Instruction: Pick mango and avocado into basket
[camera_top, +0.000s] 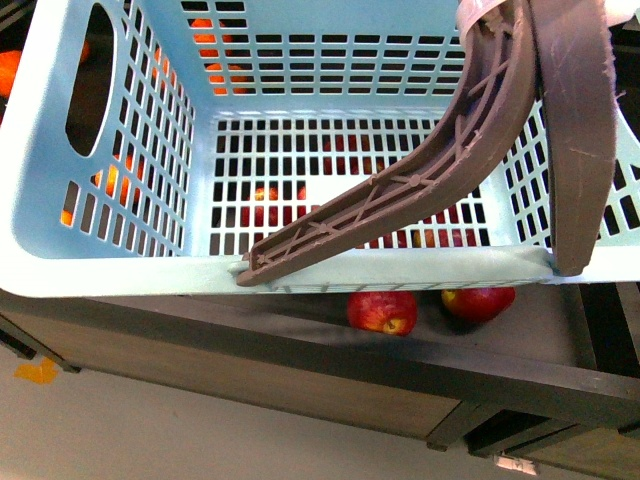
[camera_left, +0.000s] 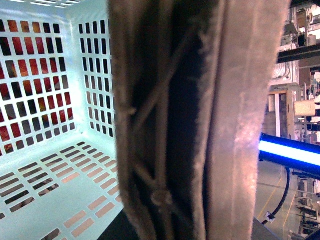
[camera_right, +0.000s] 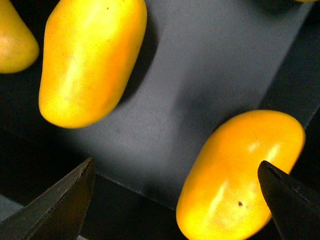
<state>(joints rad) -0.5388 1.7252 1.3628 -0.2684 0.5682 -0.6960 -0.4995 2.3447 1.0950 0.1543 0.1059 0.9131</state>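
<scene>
The right claw (camera_right: 176, 162) is held wide open, empty, above a mango (camera_right: 240, 175); the left claw's state cannot be told, hidden by the handle (camera_left: 165, 125) of the basket (camera_top: 120, 270).

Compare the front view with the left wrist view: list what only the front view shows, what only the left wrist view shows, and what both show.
Only the front view shows red apples lying on the dark shelf below the basket. Only the left wrist view shows a glowing blue-white bar among blurred equipment in the background. Both show the teal basket with its slotted walls and floor, and its brown ribbed handle.
</scene>
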